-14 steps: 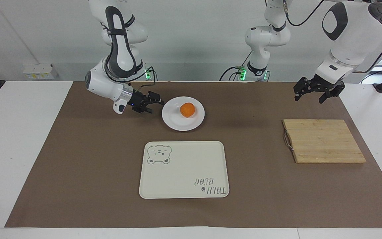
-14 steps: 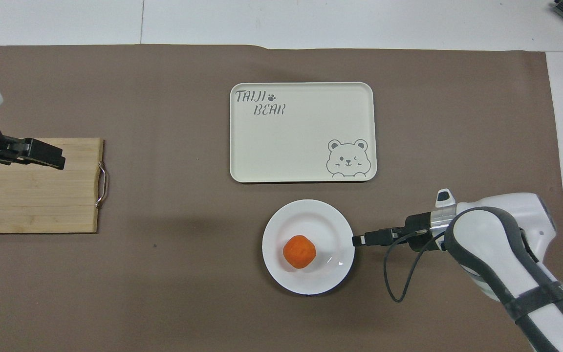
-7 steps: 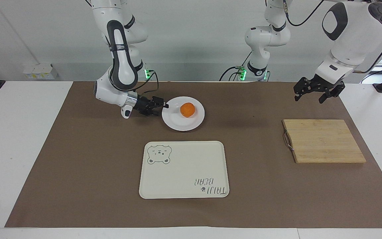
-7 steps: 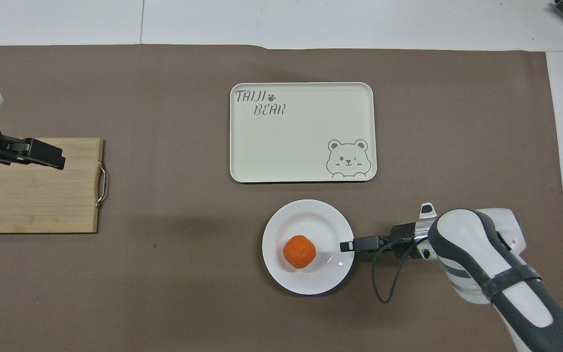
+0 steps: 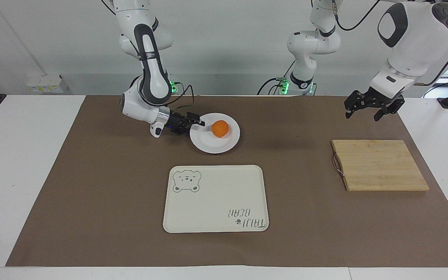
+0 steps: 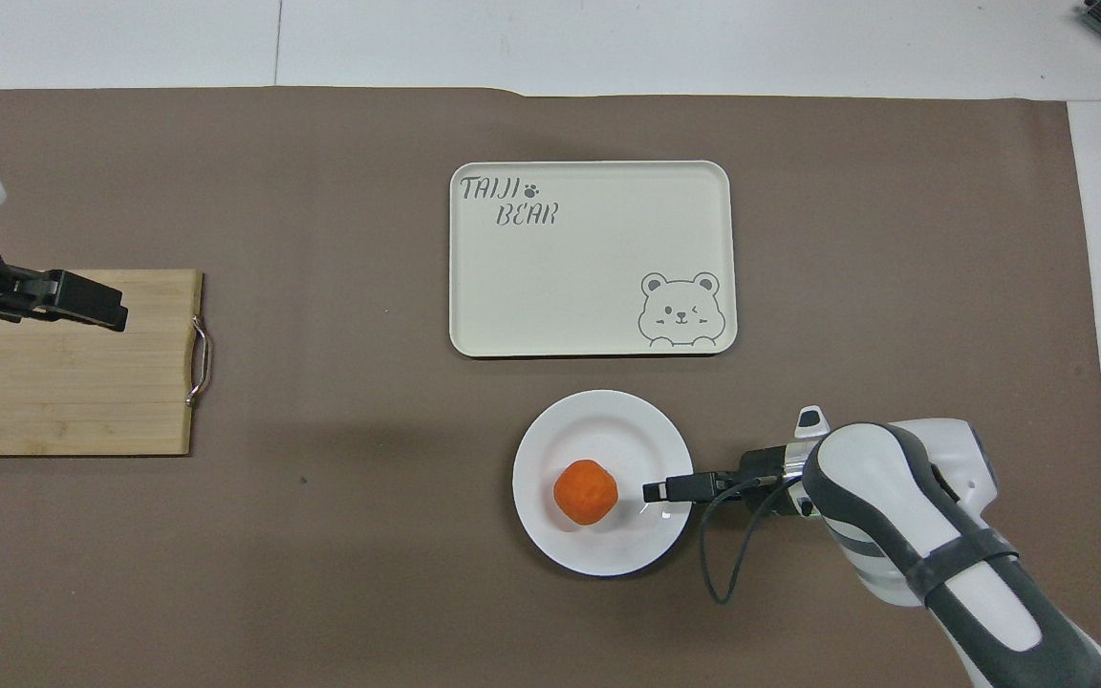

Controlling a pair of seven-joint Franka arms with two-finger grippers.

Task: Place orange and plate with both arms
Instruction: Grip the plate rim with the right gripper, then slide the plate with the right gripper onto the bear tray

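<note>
Right gripper has slid in sideways over the last second, from just off the plate to having its tips over the plate's rim on the right arm's side; can't tell if the fingers are apart or closed from here. It lies low and tilted steeply down, pointing at the orange, which sits just ahead of the tips on the plate, a small gap between, not touching. Plate and orange haven't moved. Looks like a rim grab on the plate, or possibly a go at the orange; either way contact is not made yet. Cream tray lies past the plate, farther from the robots. Left gripper, fingers apart, waits over the mat near the wooden board, unchanged.
</note>
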